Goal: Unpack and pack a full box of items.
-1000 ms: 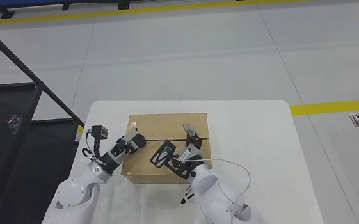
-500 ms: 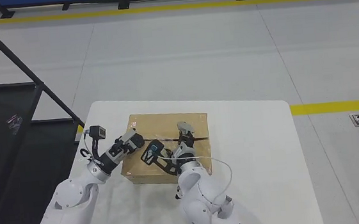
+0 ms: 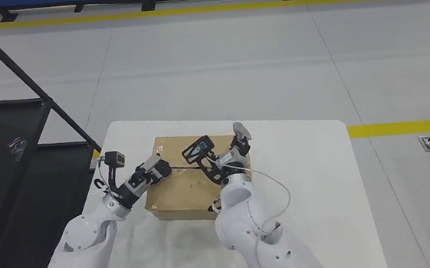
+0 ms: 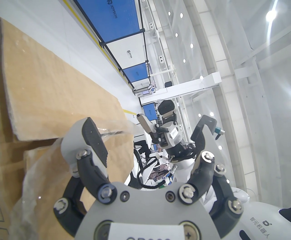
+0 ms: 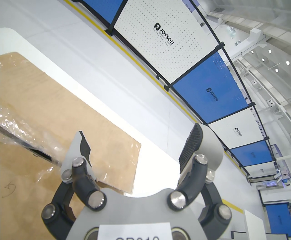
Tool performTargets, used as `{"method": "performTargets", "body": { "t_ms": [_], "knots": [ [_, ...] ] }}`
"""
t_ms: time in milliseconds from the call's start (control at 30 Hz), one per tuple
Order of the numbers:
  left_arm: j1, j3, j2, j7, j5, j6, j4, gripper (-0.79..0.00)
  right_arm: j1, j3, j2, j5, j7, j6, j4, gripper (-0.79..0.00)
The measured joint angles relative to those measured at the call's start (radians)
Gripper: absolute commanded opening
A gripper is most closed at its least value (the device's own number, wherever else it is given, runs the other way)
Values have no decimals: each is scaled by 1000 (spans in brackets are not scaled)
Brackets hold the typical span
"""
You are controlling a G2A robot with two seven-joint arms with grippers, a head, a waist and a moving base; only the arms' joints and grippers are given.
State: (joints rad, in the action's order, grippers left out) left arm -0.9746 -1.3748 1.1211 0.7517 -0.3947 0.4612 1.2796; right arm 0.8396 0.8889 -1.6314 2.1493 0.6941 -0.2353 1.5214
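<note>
The cardboard box (image 3: 196, 183) sits shut on the white table (image 3: 313, 194), so unpacking seems to be at its first step: freeing the flaps. The left gripper (image 3: 159, 169) is spread wide at one end of the seam and the right gripper (image 5: 139, 136) wide at the other, both empty. Clear tape (image 5: 25, 133) bridges the seam (crinkled, seemingly loose) and probably must be split next. A black frame (image 3: 35, 96) stands beside the table.

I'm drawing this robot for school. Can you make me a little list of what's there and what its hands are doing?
Box: brown cardboard, flaps down, on the table
Tape: clear, along the top seam
Left gripper: open, at the box's left end, holding nothing
Right gripper: open, over the box's right end, holding nothing
Table: white
</note>
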Motion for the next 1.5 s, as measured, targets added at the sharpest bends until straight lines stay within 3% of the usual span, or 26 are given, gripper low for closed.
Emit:
{"method": "performTargets", "body": {
  "t_ms": [233,400,500,600,1100,1500],
  "knots": [
    [-2,-2,0,-1,1,1,2,0,73,98,9,-137,-138,48,110,0],
    [1,-1,0,1,1,0,-1,0,195,141,48,-57,-267,329,230,0],
    [4,-1,0,3,-1,-2,-5,0,246,134,65,29,-223,498,278,0],
    [9,1,0,4,1,-3,-9,0,263,110,67,94,-155,556,284,0],
    [11,4,1,-1,9,-5,-11,0,148,34,24,200,27,385,111,0],
    [0,-4,-1,-6,7,-2,-4,0,61,37,-18,138,-2,173,18,0]
  ]
}}
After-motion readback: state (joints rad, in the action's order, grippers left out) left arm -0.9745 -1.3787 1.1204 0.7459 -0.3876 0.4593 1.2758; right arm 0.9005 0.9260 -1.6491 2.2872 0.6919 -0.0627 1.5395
